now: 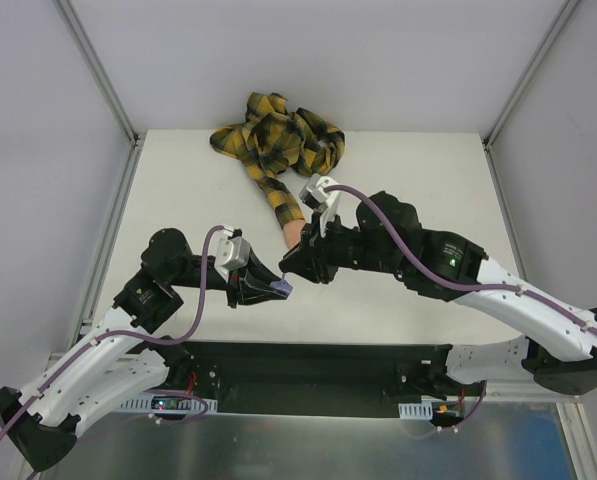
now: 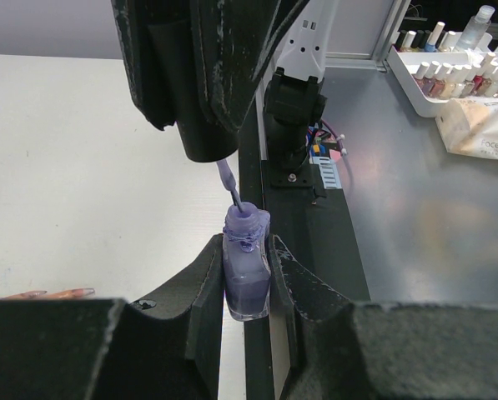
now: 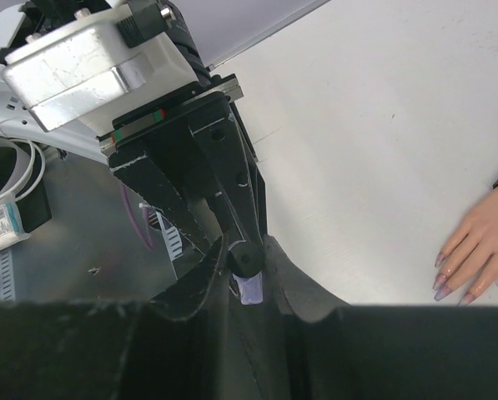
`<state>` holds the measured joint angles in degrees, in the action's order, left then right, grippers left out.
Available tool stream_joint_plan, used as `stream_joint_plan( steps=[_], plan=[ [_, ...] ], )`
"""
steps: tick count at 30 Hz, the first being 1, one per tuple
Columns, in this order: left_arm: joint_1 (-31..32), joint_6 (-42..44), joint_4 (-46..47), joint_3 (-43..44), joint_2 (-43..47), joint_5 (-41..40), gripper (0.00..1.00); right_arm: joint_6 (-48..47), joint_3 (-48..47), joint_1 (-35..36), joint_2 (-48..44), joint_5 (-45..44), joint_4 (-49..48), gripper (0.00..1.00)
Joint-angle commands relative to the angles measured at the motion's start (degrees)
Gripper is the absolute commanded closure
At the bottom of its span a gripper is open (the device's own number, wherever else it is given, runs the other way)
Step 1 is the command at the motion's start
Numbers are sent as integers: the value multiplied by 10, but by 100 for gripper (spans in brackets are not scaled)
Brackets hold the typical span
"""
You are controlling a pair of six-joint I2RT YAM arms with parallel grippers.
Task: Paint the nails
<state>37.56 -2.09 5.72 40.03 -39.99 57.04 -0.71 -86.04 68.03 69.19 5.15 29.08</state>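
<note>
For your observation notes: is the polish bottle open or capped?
Open: the right gripper holds the cap above the bottle, its brush dipping into the neck.

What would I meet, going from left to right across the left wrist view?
The mannequin fingertips → purple polish bottle, clamped in the left tool → tray of polish bottles. The brush in the right tool stands over the bottle, so I leave it out.

A bottle (image 2: pixel 247 283) in left pincer (image 1: pixel 269 289), brush (image 2: pixel 228 183) in it, right pincer (image 1: pixel 290 266) just above, mannequin hand (image 3: pixel 475 248) on table (image 1: pixel 178 180) behind them
</note>
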Motion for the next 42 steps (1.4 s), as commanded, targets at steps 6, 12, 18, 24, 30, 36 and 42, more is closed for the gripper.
stream_joint_plan(
  steps=[6,12,18,24,30,36,42],
  plan=[
    [7,15,32,5,5,21,100,4,12,0,-15,-8,-24,100],
    [7,15,32,4,8,16,100,4,15,0,-17,-4,-25,100],
    [7,16,32,4,11,2,100,4,22,0,-20,0,-28,100],
    [7,16,32,3,13,-2,100,20,30,0,-20,8,-34,99],
    [7,16,32,4,15,-8,100,24,35,1,-18,15,-42,100],
    [6,16,32,2,22,-29,100,29,55,1,-21,22,-51,99],
    [6,16,32,0,32,-80,100,24,85,22,-15,10,-75,99]
  ],
)
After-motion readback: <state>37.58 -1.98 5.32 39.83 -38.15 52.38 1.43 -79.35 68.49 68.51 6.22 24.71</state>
